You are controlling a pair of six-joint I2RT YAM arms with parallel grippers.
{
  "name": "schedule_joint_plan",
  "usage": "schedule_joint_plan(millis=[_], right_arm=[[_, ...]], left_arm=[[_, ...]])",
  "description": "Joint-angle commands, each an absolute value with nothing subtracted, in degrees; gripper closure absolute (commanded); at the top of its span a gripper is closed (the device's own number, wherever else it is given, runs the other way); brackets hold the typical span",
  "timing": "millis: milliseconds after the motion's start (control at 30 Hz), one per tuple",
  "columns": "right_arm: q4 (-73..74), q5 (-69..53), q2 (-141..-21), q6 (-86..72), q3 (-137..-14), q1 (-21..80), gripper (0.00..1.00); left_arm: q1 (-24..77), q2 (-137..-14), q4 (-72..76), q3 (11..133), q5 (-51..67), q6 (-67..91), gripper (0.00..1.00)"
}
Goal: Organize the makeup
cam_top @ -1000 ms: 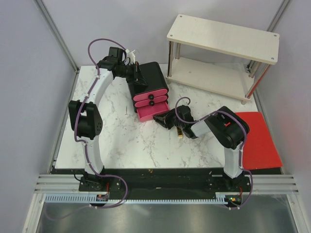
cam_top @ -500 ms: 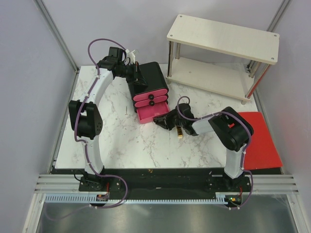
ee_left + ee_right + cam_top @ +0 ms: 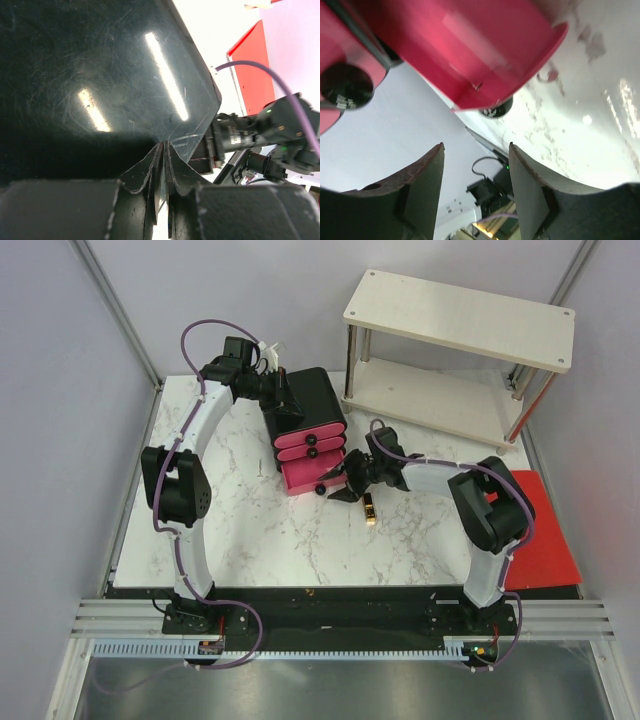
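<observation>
Right pincer [image 3: 333, 488] stands open and empty at the pulled-out pink drawer [image 3: 300, 477] — the gold-black tube [image 3: 370, 510] lies on the desk [image 3: 250, 530] behind its fingertips, beside the wrist, long axis crosswise to its reach — right arm nearer.

A robot lab cell: plain grey panel walls [image 3: 60, 440], aluminium rail [image 3: 340, 620] fronting a marble-patterned table [image 3: 260, 530].

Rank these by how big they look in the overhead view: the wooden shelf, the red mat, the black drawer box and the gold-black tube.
1. the wooden shelf, clearly largest.
2. the red mat and the black drawer box, about alike; the right arm covers part of the mat, so no ranking between them.
3. the gold-black tube, smallest.
</observation>
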State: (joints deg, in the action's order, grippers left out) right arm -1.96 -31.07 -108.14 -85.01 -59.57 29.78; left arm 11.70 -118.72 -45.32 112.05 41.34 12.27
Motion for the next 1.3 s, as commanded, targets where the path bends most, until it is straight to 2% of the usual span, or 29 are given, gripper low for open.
schedule_joint_plan(millis=[0, 67, 133, 167, 200, 267, 333, 400, 500, 733, 1267], right_arm=[[7.5, -39.0, -104.4, -77.5, -63.4, 27.9, 0.39], [14.9, -40.9, -104.6, -72.1, -68.3, 27.2, 0.39], [24.3, -40.0, -105.9, -57.8, -74.1, 26.9, 0.39], [38.5, -35.2, -108.1, -50.5, -82.9, 27.2, 0.39], [44.9, -32.0, -109.2, -38.7, -87.3, 27.6, 0.39], [58.2, -21.9, -111.6, -29.0, -95.9, 28.3, 0.38], [61.4, -15.9, -111.5, -22.1, -96.3, 28.2, 0.37], [62.1, -7.8, -110.0, -19.5, -92.5, 28.6, 0.36], [60.1, -1.9, -108.3, -17.5, -85.8, 28.7, 0.36], [52.8, 2.4, -106.6, -18.2, -73.8, 30.2, 0.36], [50.3, 0.4, -108.4, -20.0, -74.9, 30.6, 0.37]], left_arm=[[11.4, -126.6, -59.0, 106.6, 28.1, 5.4, 0.83], [11.4, -126.6, -59.1, 106.6, 28.1, 5.4, 0.83], [11.3, -126.6, -59.0, 106.5, 28.1, 5.4, 0.83], [11.3, -126.7, -59.1, 106.5, 28.0, 5.4, 0.82], [11.3, -126.7, -59.0, 106.5, 28.0, 5.4, 0.81], [11.3, -126.9, -59.1, 106.6, 28.1, 5.4, 0.79], [11.3, -127.2, -59.1, 106.6, 28.2, 5.4, 0.77], [11.3, -127.6, -59.1, 107.1, 28.7, 5.6, 0.76], [11.3, -128.1, -59.0, 107.9, 29.0, 5.8, 0.76], [11.3, -128.6, -59.7, 109.5, 28.8, 5.9, 0.79], [11.2, -128.8, -60.8, 110.7, 28.1, 5.8, 0.79]])
